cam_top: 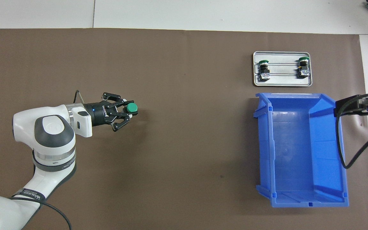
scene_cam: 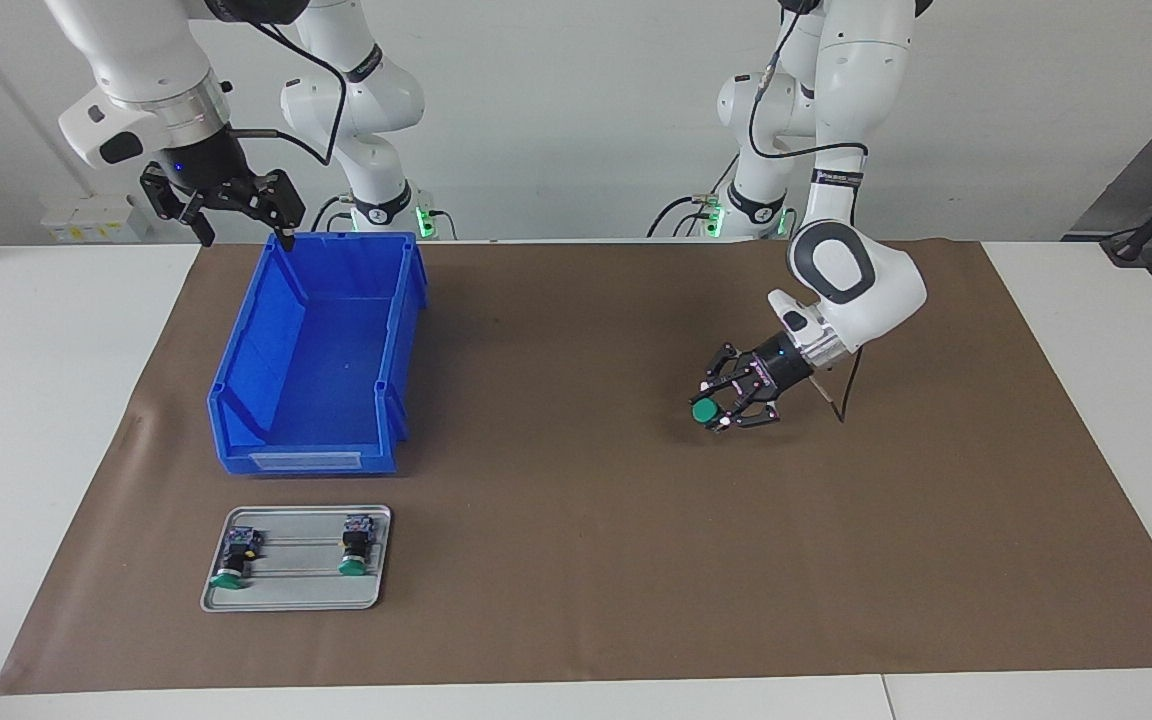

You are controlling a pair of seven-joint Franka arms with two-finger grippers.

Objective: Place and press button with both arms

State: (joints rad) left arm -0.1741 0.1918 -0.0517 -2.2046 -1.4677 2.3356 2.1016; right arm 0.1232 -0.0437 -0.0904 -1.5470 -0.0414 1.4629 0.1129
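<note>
While the right arm waits with its fingers spread wide, the right gripper (scene_cam: pixel 236 205) hangs high by the blue bin's outer side rim, carrying nothing. That bin sits toward the right arm's end of the brown mat (scene_cam: pixel 576 560), and it looks bare inside.

Toward the left arm's end, the left gripper (scene_cam: pixel 726 405) is tipped about halfway to level over open mat, its fingers clamped on the black body of the button (scene_cam: pixel 704 411), whose green cap points out past the fingertips toward the middle of the table. The button is hanging clear of the mat.

Farther from the robots than the bin, and just beside it, lies a small metal tray (scene_cam: pixel 296 600) with two more buttons (scene_cam: pixel 236 560) on their sides.

By my reading the carrying step is in hand: one button has been picked and is on its way to be set down. The next move calls for the left arm to place or steady it with the cap free, and for the right arm to come across from the bin and push that cap squarely, since a glancing push could tip so small a part.
</note>
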